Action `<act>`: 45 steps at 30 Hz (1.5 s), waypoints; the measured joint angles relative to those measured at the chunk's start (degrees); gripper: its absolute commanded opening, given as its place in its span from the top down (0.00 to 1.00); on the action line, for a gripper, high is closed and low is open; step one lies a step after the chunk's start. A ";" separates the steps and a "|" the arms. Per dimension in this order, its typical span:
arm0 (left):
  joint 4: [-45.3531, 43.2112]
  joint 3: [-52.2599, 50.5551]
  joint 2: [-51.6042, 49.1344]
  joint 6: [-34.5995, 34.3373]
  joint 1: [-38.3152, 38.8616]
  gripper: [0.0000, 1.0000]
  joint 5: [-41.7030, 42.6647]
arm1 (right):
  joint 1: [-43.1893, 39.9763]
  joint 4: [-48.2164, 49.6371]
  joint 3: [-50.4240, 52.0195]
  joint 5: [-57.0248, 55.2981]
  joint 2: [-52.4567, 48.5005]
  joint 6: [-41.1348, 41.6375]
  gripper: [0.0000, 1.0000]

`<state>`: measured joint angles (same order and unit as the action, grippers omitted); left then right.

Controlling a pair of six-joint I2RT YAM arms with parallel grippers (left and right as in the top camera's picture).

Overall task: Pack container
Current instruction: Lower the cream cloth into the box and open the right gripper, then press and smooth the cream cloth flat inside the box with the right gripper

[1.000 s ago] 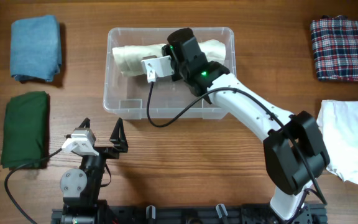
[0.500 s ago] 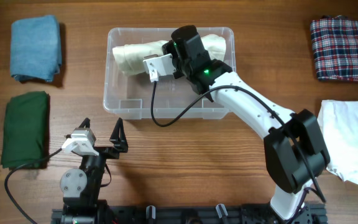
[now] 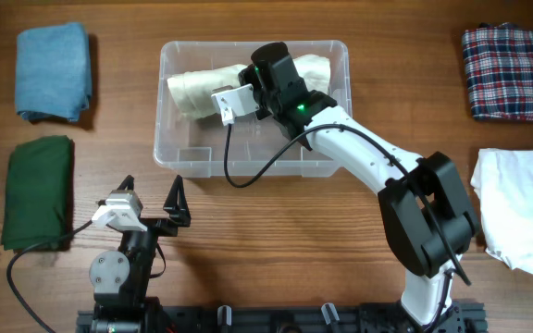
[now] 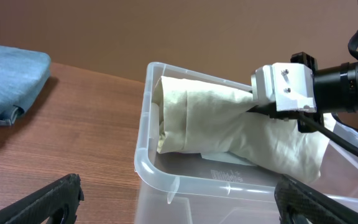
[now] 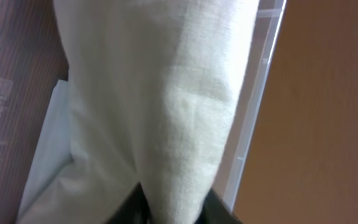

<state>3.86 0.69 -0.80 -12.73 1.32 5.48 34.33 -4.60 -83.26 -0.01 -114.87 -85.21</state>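
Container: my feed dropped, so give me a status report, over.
Left end effector open, short of the container. Right end effector opening slightly at cream cloth inside it. No other cloth seen inside.

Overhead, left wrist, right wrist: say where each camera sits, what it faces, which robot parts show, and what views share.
Overhead: above the table, looking straight down; both arms show.
Left wrist: low, facing the side of the container; open left gripper at the bottom corners.
Right wrist: over the container, looking down along the cream cloth; right gripper is opening slightly at it at the bottom.
Shared: cream cloth, in all three.
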 measured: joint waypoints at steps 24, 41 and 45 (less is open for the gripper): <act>0.00 0.00 0.00 0.00 0.00 0.00 0.00 | 8.11 -16.74 -0.02 2.25 20.13 22.73 0.63; 0.00 0.00 0.00 0.00 0.00 0.00 0.02 | 3.23 -19.47 -0.68 6.27 21.86 55.84 0.96; 0.02 0.00 0.00 0.00 0.00 0.00 0.02 | 3.23 -28.50 -4.28 2.78 21.14 64.26 0.96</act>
<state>3.88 0.69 -0.80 -12.73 1.32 5.50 37.56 -33.10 -87.55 2.76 -93.73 -20.95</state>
